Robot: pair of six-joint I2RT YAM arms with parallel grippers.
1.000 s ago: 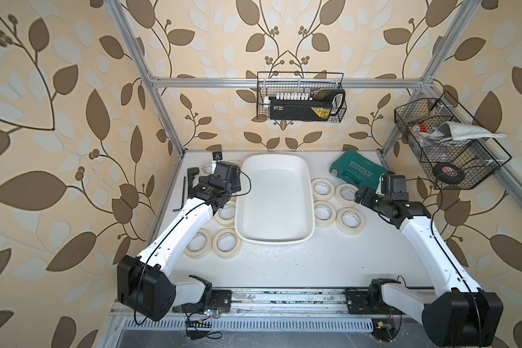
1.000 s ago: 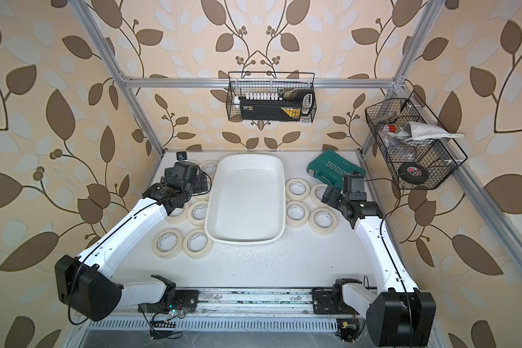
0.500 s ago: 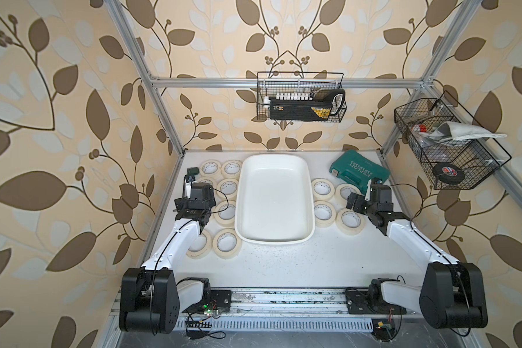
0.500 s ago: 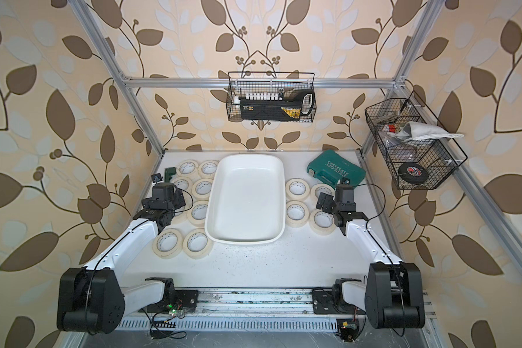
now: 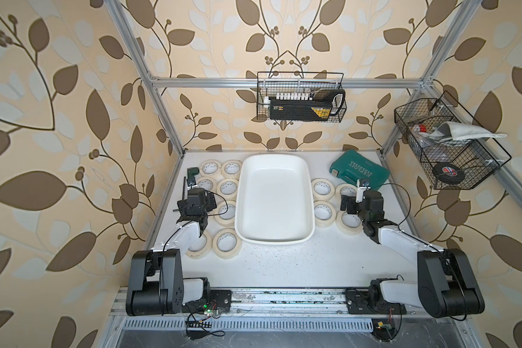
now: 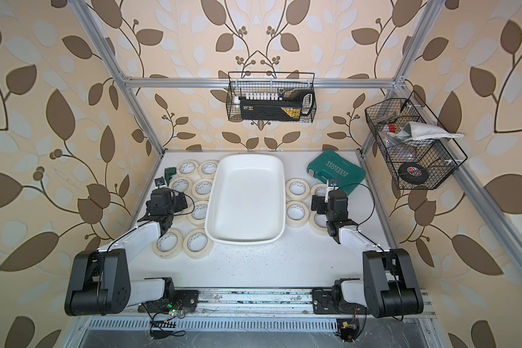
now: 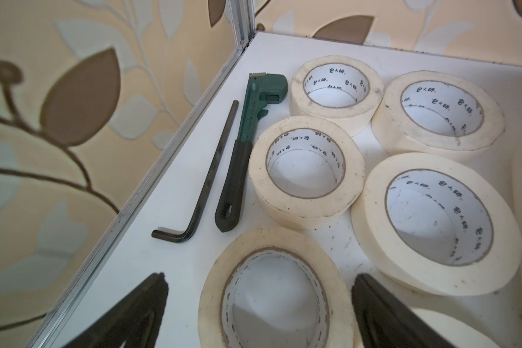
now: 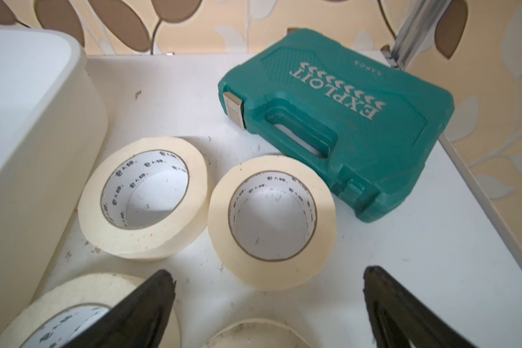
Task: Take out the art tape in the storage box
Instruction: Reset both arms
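EXPLOIT in pale letters on the teal case (image 8: pixel 338 87); 包大師 repeated round the tape cores.
The art tape (image 7: pixel 305 209) lies flat on the white table (image 5: pixel 284 265) outside the storage box (image 5: pixel 273 195), with a cluster along its left side and four rolls along its right. The case sits beyond those, off the box's far right corner. Both arms are folded low, elbows back, forearms stretched forward alongside the box. The left gripper (image 7: pixel 259 283) and right gripper (image 8: pixel 268 275) hang over the rolls, jaws spread wide, nothing held.
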